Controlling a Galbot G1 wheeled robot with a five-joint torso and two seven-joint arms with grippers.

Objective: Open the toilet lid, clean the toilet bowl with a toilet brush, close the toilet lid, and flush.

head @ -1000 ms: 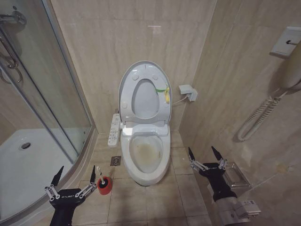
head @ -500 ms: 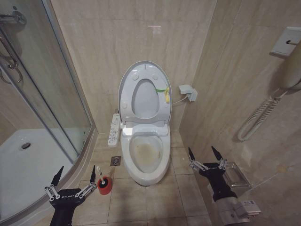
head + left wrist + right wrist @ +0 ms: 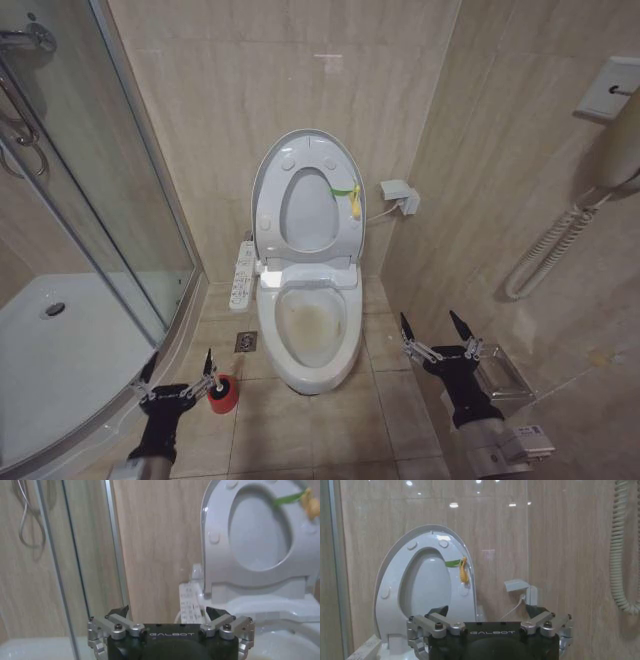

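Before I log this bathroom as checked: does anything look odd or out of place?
Two things. The toilet bowl has yellowish-brown staining on its inner bottom. A yellow-green tag hangs at the edge of the raised toilet lid. The toilet brush stands in its red holder, nothing spilled.

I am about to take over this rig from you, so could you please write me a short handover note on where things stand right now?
Left pincer: open, empty, low by the shower edge, close beside the toilet brush, which stands in its red holder on the floor left of the toilet.
Right pincer: open, empty, hovering right of the toilet bowl.
Toilet lid: up against the wall, with the seat raised too.
Done: lid opened.
Left: grasp the brush, scrub the stained bowl, return the brush, close the lid, flush.
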